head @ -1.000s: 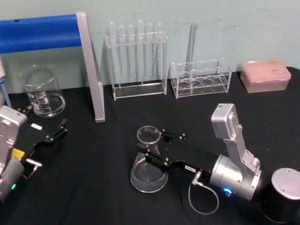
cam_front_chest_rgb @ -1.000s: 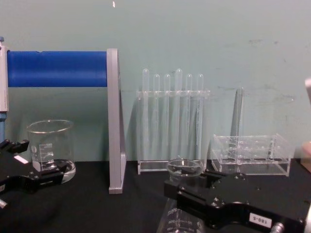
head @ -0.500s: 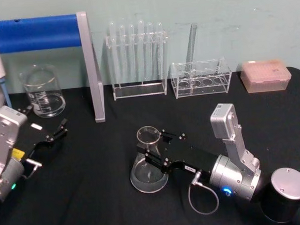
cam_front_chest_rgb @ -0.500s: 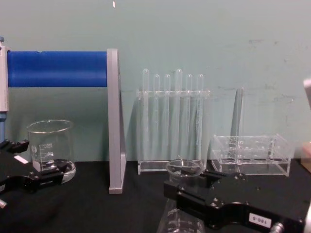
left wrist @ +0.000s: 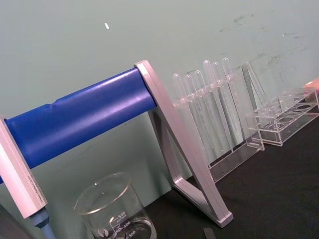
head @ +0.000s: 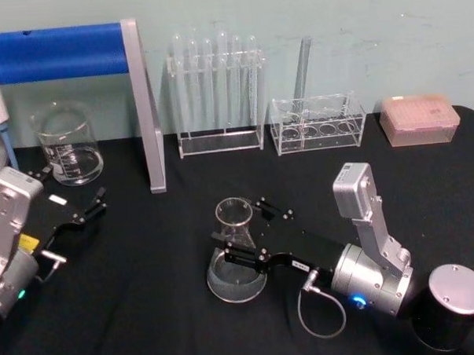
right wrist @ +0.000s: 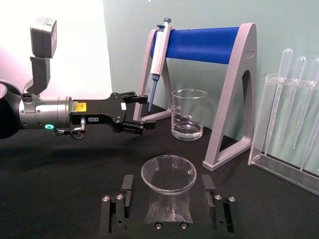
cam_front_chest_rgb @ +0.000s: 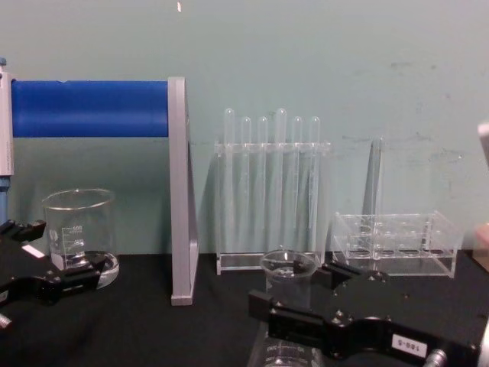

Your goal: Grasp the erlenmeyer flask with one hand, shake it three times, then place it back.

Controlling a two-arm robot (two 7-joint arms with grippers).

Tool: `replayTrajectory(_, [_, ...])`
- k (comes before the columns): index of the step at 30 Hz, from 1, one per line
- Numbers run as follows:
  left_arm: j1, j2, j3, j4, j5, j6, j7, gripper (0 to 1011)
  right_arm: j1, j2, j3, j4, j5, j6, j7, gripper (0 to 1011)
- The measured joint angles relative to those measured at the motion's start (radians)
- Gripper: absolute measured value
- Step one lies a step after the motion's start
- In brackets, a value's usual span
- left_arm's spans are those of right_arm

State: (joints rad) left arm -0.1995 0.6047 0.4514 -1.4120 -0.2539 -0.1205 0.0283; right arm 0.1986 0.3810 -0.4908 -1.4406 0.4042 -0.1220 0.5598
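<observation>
The erlenmeyer flask (head: 235, 252) is standing upright on the black worktop (head: 148, 307), its neck sitting between the right claw (head: 246, 234)'s wide-apart fingers, seemingly untouched, while the left claw (head: 87, 209) is idling, open, well apart.

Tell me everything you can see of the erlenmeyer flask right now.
The erlenmeyer flask is clear glass: a wide round base, sides tapering to a narrow neck, a flared open rim, faint white marks low on the body. It stands upright on the black table, in front of the test tube rack. The right pincer straddles its neck, a finger on each side; the right wrist view shows gaps between them and the glass, so nothing grips it.
</observation>
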Motion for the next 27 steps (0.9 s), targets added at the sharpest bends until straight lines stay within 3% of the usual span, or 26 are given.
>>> replayTrajectory(8, [0.000, 0.000, 0.000, 0.000, 0.000, 0.000, 0.000, 1001, 0.000, 0.000, 0.000, 0.000, 0.000, 0.000, 0.000, 1002])
replayTrajectory(19, [0.000, 0.000, 0.000, 0.000, 0.000, 0.000, 0.000, 1001, 0.000, 0.010, 0.001, -0.003, 0.008, 0.003, 0.012, 1000])
replayTrajectory(27, [0.000, 0.000, 0.000, 0.000, 0.000, 0.000, 0.000, 1001, -0.021, 0.068, 0.008, -0.051, 0.027, 0.031, 0.038, 1000])
